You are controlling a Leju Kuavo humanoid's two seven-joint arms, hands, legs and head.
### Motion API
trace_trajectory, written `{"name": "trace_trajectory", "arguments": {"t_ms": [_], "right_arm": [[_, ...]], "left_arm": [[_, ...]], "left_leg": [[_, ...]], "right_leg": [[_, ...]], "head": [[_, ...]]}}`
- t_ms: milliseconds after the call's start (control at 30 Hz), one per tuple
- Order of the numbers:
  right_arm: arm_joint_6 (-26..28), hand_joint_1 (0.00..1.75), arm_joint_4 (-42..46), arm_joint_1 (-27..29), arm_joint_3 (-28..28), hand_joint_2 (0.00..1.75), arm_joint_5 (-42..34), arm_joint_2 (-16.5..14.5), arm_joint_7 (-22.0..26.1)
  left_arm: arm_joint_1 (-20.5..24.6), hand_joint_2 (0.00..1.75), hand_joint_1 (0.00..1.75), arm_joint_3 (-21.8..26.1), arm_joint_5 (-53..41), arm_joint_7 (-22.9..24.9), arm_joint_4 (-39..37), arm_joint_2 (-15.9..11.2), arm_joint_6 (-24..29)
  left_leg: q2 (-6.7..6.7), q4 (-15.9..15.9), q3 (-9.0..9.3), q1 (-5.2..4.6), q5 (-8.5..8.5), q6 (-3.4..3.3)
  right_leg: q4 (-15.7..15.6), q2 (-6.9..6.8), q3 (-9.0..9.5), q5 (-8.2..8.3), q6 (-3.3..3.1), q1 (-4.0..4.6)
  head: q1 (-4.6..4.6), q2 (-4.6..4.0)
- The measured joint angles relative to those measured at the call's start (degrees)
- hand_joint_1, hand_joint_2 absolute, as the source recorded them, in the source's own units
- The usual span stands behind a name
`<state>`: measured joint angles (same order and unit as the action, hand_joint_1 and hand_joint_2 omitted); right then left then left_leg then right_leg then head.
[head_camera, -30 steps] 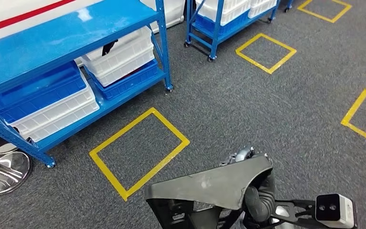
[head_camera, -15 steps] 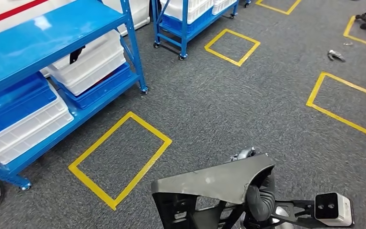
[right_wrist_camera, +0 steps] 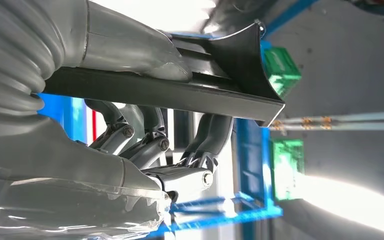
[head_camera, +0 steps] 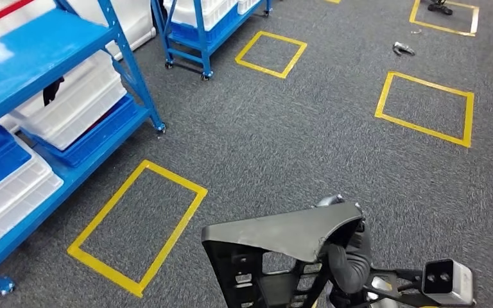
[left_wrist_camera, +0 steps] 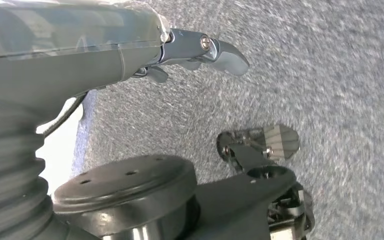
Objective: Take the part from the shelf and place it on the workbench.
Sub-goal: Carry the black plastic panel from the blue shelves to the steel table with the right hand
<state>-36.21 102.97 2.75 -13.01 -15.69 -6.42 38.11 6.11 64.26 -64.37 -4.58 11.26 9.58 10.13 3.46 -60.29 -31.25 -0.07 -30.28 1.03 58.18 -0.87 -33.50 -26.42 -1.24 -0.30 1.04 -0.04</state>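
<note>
While the right hand (head_camera: 348,260) carries the part (head_camera: 282,250), a dark ribbed panel with a curved top plate, the grip needs to hold firm through the walk to the workbench. In the right wrist view its fingers (right_wrist_camera: 145,145) curl up under the panel's long edge and the thumb lies along the far face, so the part is clamped between them, jutting out past the fingertips and away from the hand. Most of its bulk hangs off to one side of the fingers, which, by my reckoning, makes it liable to twist; slow turns and a level wrist would help (a swing against the shelf frame is the thing to avoid). The left hand (left_wrist_camera: 200,50) hangs toward the carpet with nothing between its fingers, which look loosely spread.

Well away from the fingers, the blue shelf (head_camera: 32,58) holds white bins (head_camera: 70,102) stacked on blue trays (head_camera: 96,131); something dark sticks up from one white bin, but what lies inside them cannot be told. A second blue rack (head_camera: 196,29) farther off carries more white bins, contents likewise hidden
</note>
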Motion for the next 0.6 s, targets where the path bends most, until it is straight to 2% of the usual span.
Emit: {"name": "trace_trajectory", "arguments": {"t_ms": [33,67,100,133,167,200,233,267,300,333,367,400,433,500,567,600], "right_arm": [[0.19,1.75,0.32,0.22,0.02,1.75,0.24,-0.16,0.15],[0.3,1.75,0.6,0.45,0.02,1.75,0.45,-0.28,0.26],[0.32,1.75,0.84,0.77,0.02,1.75,0.65,-0.38,0.31],[0.36,1.75,1.11,1.16,0.02,1.75,0.8,-0.42,0.31],[0.38,1.75,1.41,1.53,0.02,1.75,0.89,-0.42,0.31],[0.39,1.75,1.79,1.87,0.02,1.75,0.93,-0.42,0.31],[0.37,1.75,2.23,2.17,0.04,1.75,0.94,-0.42,0.31],[0.3,1.75,2.69,2.48,0.07,1.75,0.94,-0.42,0.32],[0.19,1.75,3.1,2.82,0.12,1.75,0.93,-0.43,0.33],[0.04,1.75,3.4,3.19,0.2,1.75,0.9,-0.44,0.37],[-0.19,1.75,3.6,3.54,0.33,1.75,0.84,-0.48,0.41],[-0.52,1.75,3.72,3.84,0.49,1.75,0.76,-0.53,0.45],[-1.03,1.75,3.81,4.07,0.72,1.75,0.68,-0.61,0.46],[-2.14,1.75,3.93,4.14,1.28,1.75,0.57,-0.87,0.29],[-2.83,1.75,3.95,4.05,1.75,1.75,0.55,-1.22,-0.23],[-2.95,1.75,3.93,4.05,1.9,1.75,0.56,-1.33,-0.54]], "left_arm": [[-0.02,1.75,0.0,-0.01,-0.03,0.11,0.0,-0.14,-0.12],[-0.11,1.75,0.0,-0.01,-0.04,0.24,0.0,-0.22,-0.19],[-0.22,1.75,0.0,0.01,-0.02,0.36,0.0,-0.31,-0.21],[-0.28,1.75,0.0,0.02,-0.04,0.44,0.0,-0.38,-0.21],[-0.27,1.75,0.0,0.03,-0.12,0.51,0.0,-0.4,-0.21],[-0.25,1.75,0.0,0.04,-0.23,0.61,0.0,-0.4,-0.2],[-0.21,1.75,0.0,0.04,-0.37,0.71,0.0,-0.4,-0.19],[-0.23,1.75,0.0,0.04,-0.5,0.81,0.0,-0.43,-0.16],[-0.29,1.75,0.0,0.03,-0.58,0.87,0.0,-0.46,-0.14],[-0.32,1.75,0.0,0.03,-0.63,0.86,0.0,-0.49,-0.12],[-0.33,1.75,0.0,0.02,-0.68,0.84,0.0,-0.51,-0.09],[-0.31,1.75,0.0,0.02,-0.68,0.77,0.0,-0.51,-0.04],[-0.26,1.75,0.0,0.02,-0.67,0.65,0.0,-0.49,0.05],[-0.17,1.75,0.0,0.02,-0.51,0.35,0.0,-0.44,0.4],[-0.17,1.75,0.0,0.02,-0.29,0.32,0.0,-0.44,0.68],[-0.23,1.75,0.0,0.02,-0.22,0.5,0.0,-0.44,0.72]], "left_leg": [[-1.57,-3.25,-1.48,0.13,-1.84,0.22],[-2.45,-7.22,-3.34,0.16,-3.74,0.29],[-2.76,-10.97,-5.18,0.18,-5.12,0.31],[-2.87,-13.31,-6.42,0.17,-5.46,0.24],[-2.95,-13.53,-6.71,0.16,-4.62,0.08],[-3.18,-11.51,-5.98,0.15,-2.75,-0.18],[-3.88,-7.88,-4.5,0.14,-0.32,-0.51],[-5.29,-4.03,-2.88,0.14,1.6,-0.88],[-6.57,-0.67,-1.49,0.17,2.82,-1.17],[-7.54,1.38,-0.62,0.14,3.27,-1.35],[-7.97,2.24,-0.25,0.11,3.11,-1.46],[-7.49,2.73,-0.07,0.12,3.12,-1.57],[-6.86,3.05,0.08,0.2,3.33,-1.78],[-5.5,3.94,0.38,0.41,3.85,-2.38],[-3.98,4.32,0.49,0.3,4.04,-2.74],[-3.11,4.31,0.46,0.22,4.0,-2.79]], "right_leg": [[-0.04,0.53,0.01,0.07,-0.23,-0.08],[-0.03,1.12,0.0,0.08,-0.38,-0.07],[0.0,1.75,0.0,0.1,-0.49,-0.01],[0.04,2.48,0.02,0.1,-0.52,0.06],[0.08,3.24,0.07,0.09,-0.53,0.11],[0.13,4.03,0.14,0.08,-0.52,0.14],[0.18,4.84,0.22,0.07,-0.5,0.14],[0.24,5.56,0.22,0.04,-0.43,0.16],[0.32,6.26,0.12,0.05,-0.28,0.14],[0.35,6.87,-0.07,0.11,-0.05,0.05],[0.33,7.43,-0.3,0.21,0.26,-0.06],[0.26,8.04,-0.51,0.38,0.64,-0.18],[0.34,8.04,-0.65,0.36,0.95,-0.25],[2.38,5.77,-1.65,-1.09,1.44,-0.06],[8.61,2.59,-4.64,-4.6,1.8,-0.06],[12.35,1.9,-6.48,-6.2,2.03,-0.24]], "head": [[0.02,0.0],[0.03,0.0],[0.03,0.0],[0.02,0.0],[0.02,0.0],[0.02,0.0],[0.02,0.0],[0.01,0.0],[0.0,0.0],[-0.01,0.0],[-0.01,0.0],[-0.01,0.0],[-0.02,0.0],[-0.15,0.0],[-0.32,0.0],[-0.37,0.0]]}}
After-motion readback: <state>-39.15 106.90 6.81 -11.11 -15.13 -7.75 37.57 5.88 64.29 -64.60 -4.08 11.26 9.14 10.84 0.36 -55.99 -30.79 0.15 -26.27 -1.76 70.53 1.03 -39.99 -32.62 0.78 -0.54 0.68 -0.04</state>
